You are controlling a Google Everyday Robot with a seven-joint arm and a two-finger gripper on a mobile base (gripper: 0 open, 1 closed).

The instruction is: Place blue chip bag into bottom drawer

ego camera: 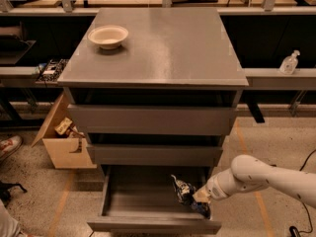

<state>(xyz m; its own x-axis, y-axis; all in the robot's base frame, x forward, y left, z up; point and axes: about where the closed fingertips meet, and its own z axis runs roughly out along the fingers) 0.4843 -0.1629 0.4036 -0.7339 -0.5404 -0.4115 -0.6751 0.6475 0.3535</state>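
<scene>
The bottom drawer [143, 206] of the grey cabinet is pulled open, a wide shallow grey tray. The blue chip bag [183, 190], dark blue with white patches, is held slanting inside the drawer at its right end. My gripper [198, 201] reaches in from the right on a white arm and is shut on the blue chip bag's right lower side, low in the drawer. The two upper drawers [150, 120] are pushed in.
A cream bowl [108, 35] sits on the cabinet top at the back left. An open cardboard box [63, 141] stands on the floor left of the cabinet. A clear bottle [289, 62] is on a shelf at right. A shoe [7, 147] is at the far left.
</scene>
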